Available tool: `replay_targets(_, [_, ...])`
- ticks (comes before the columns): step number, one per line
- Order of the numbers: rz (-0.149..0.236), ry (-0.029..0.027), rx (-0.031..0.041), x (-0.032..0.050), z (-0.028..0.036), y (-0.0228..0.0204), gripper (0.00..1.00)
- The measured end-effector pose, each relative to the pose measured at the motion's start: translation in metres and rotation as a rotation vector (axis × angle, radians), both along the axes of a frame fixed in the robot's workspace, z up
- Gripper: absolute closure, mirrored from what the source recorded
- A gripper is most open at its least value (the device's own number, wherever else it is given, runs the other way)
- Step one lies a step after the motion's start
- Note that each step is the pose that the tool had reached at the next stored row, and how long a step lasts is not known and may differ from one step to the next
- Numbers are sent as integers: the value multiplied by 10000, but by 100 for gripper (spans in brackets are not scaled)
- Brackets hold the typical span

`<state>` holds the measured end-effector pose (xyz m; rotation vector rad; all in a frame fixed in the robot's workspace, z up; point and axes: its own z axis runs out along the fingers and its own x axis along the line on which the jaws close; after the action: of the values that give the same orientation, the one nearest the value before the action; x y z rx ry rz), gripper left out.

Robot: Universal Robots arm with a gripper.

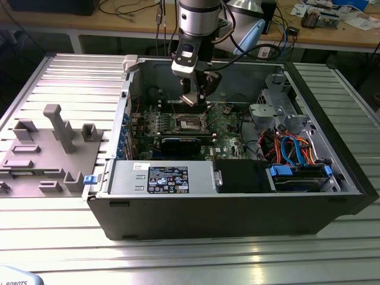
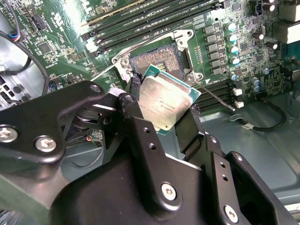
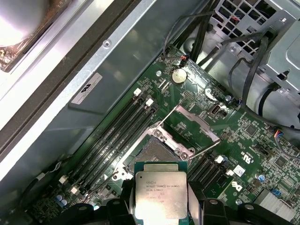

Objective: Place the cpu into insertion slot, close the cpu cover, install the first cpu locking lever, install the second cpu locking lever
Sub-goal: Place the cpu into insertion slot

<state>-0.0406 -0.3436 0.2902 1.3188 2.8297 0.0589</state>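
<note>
My gripper (image 1: 193, 99) is shut on the cpu (image 2: 163, 100), a flat square chip with a dull silver top and green edge. Black fingers (image 2: 188, 130) press on two opposite edges of it. The cpu (image 3: 161, 194) hangs tilted above the motherboard, apart from it and just beside the insertion slot (image 3: 151, 155). That slot (image 2: 156, 58) is a dark square with a silver rim and nothing in it. The cpu cover (image 3: 195, 125) is swung up and open at the slot's edge. A thin wire locking lever (image 2: 217, 99) stands free beside the slot (image 1: 191, 123).
Long memory slots (image 3: 112, 131) run beside the socket. A black card (image 1: 181, 144), a power supply (image 1: 160, 178) and a drive cage with coloured cables (image 1: 291, 145) fill the open computer case (image 1: 332, 130). A grey fixture (image 1: 50, 148) lies on the exterior view's left.
</note>
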Motion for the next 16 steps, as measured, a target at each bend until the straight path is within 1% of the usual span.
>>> replay_targets(7, [-116, 0, 1, 0, -3, 0, 45])
replay_targets(12, [-137, 0, -26, 0, -7, 0, 45])
replay_targets(16, [-216, 1, -28, 0, -8, 0, 45])
